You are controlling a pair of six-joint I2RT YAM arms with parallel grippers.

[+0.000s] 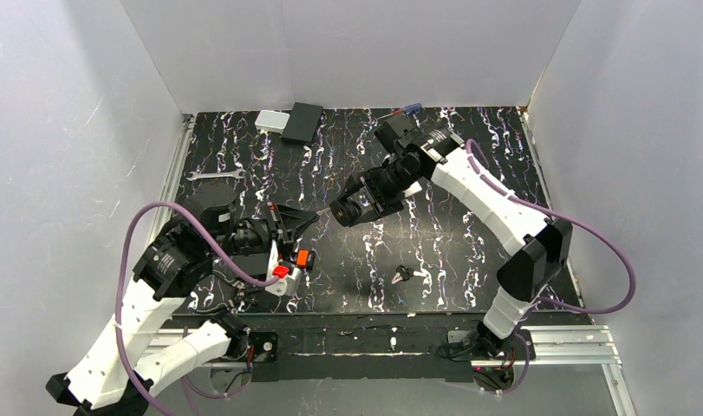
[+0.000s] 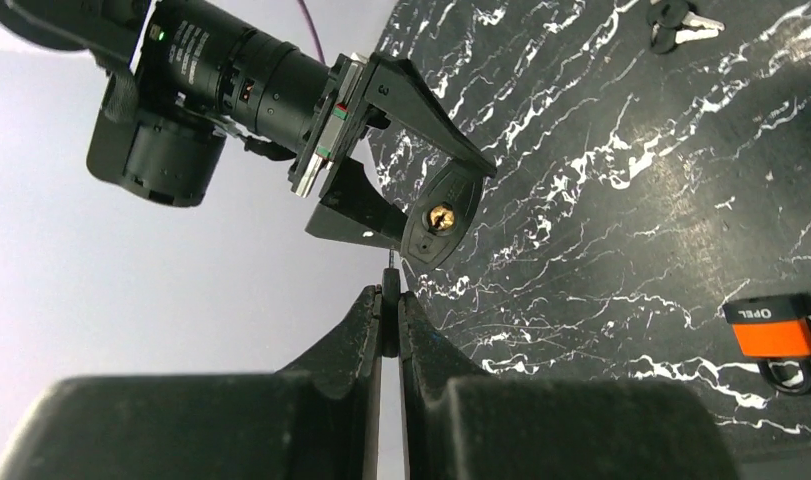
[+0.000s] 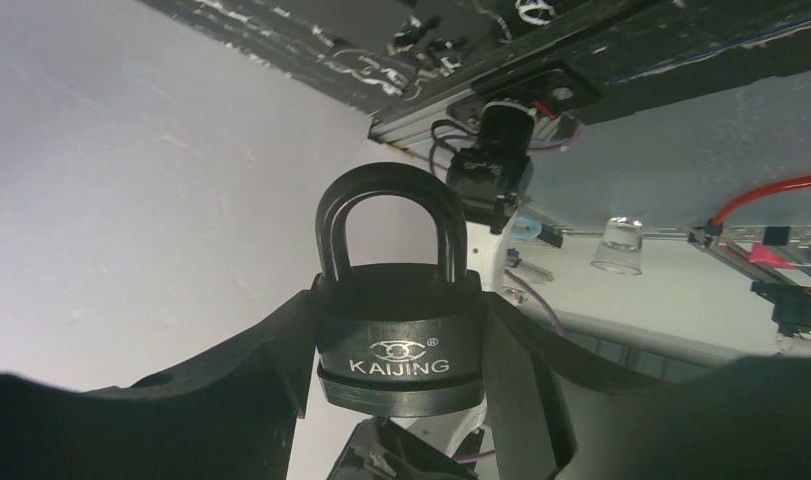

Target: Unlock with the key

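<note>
Presently: left end effector [image 2: 389, 305] closed tight on the tiny dark-headed metal key [image 2: 391, 270]; key seen edge-on from the left wrist, head buried between the pads, only a thin blade tip showing, aimed toward the brass keyway and just short of it; barely a line from above. Right end effector [image 1: 346, 211] jaws spread to body width, clamped on the black steel padlock [image 3: 399, 350], held off the black white-veined surface [image 1: 452, 251]; shackle seated; lock's lower edge visible between the fingers in the right wrist view. Two more small dark-headed keys lie on the surface, well away; small orange-bodied lock [image 2: 771, 330] near the left arm, shackle dim in shadow.
</note>
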